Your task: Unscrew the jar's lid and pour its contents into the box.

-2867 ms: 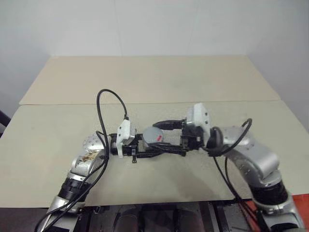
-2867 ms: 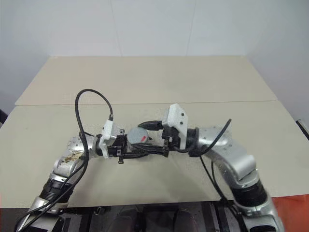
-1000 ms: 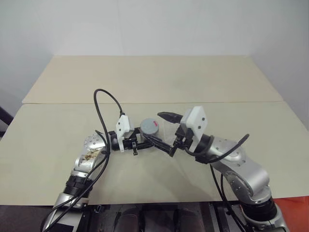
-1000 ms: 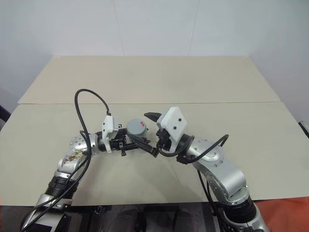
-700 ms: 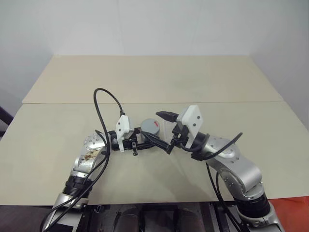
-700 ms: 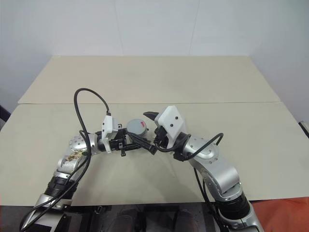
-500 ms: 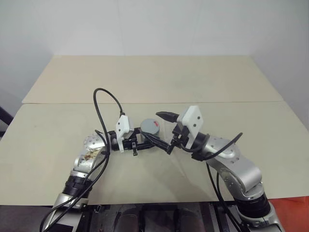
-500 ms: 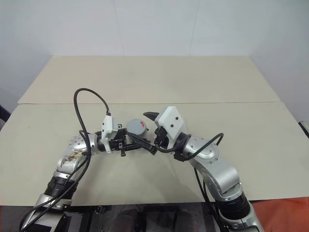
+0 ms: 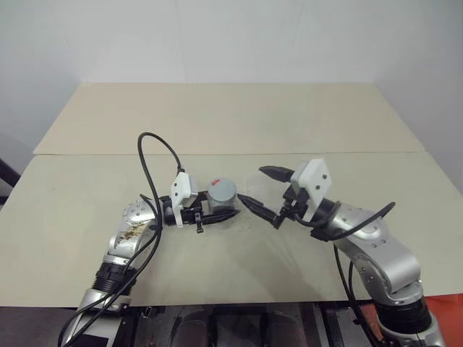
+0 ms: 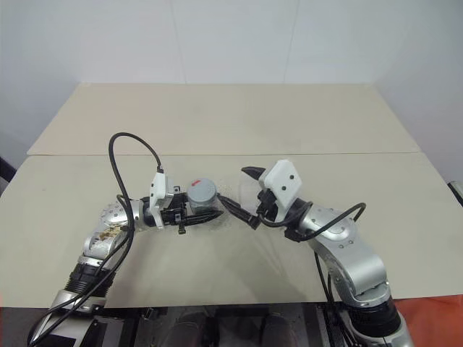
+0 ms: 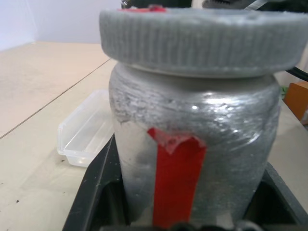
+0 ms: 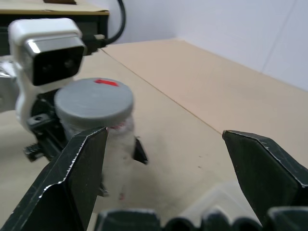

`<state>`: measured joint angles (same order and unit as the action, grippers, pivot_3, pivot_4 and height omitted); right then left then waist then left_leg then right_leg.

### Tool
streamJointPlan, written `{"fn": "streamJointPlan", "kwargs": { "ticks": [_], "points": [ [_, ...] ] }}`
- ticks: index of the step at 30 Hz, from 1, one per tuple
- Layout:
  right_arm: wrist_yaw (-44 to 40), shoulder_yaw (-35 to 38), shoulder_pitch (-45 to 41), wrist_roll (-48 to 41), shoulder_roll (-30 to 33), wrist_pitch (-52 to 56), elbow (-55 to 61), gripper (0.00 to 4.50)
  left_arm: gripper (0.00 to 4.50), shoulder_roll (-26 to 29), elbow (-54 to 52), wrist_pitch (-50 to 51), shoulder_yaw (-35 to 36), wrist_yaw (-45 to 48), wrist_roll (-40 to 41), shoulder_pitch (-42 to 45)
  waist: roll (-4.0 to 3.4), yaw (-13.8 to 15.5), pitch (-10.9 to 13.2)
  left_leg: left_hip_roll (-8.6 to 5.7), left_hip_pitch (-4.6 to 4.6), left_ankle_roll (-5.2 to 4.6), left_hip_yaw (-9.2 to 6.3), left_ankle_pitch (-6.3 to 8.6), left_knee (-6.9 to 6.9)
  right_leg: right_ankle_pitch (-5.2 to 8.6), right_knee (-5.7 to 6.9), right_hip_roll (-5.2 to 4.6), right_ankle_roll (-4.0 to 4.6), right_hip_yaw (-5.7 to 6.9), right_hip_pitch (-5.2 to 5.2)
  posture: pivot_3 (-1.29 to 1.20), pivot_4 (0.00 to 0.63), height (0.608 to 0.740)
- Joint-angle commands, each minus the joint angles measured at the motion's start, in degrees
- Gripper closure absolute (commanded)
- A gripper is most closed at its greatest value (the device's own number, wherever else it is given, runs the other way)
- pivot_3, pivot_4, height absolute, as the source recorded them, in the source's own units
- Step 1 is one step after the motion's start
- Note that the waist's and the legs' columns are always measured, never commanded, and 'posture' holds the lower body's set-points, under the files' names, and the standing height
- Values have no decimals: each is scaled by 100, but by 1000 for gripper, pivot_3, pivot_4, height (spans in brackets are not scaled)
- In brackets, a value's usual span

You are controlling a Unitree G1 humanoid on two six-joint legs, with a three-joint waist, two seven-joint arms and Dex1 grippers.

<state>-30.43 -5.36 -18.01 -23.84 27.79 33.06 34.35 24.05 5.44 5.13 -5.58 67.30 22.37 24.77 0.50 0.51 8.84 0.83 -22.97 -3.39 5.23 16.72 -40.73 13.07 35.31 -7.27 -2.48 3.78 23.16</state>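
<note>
Both arms are clad in silver-grey metal shells with black joints. A white camera block is mounted at each wrist. Black cables are looped alongside. Black fingers end each hand; brownish scuffing marks the left forearm.

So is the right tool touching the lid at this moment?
Apart. The right wrist view shows the open right tool short of the lid; the left eye view shows a slim gap.
</note>
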Motion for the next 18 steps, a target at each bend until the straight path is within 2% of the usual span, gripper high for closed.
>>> {"fn": "streamJointPlan", "kwargs": {
  "ticks": [1, 8, 18],
  "points": [
    [-43, 225, 8, -49, 80, -56, 124, 47, 2526, 2, -54, -128, 60, 73, 67, 107, 0, 0, 0, 0, 0, 0, 0, 0, 0, 0, 0, 0, 0, 0, 0, 0, 150, 740],
    [-503, 289, 182, -425, 382, 21, 451, 47, 2526, 12, -50, -136, 82, 88, 50, 97, 0, 7, 0, 1, -1, -1, -1, 1, 0, 0, -2, 0, 0, -1, -1, 0, 150, 740],
    [-516, -445, -303, -485, -135, 46, 300, 47, 2526, -25, -35, -178, 28, 73, -4, 109, 0, -4, 0, 1, 0, -2, -1, 1, 0, 0, -1, 0, 0, -3, -1, 0, 150, 740]
  ]
}}
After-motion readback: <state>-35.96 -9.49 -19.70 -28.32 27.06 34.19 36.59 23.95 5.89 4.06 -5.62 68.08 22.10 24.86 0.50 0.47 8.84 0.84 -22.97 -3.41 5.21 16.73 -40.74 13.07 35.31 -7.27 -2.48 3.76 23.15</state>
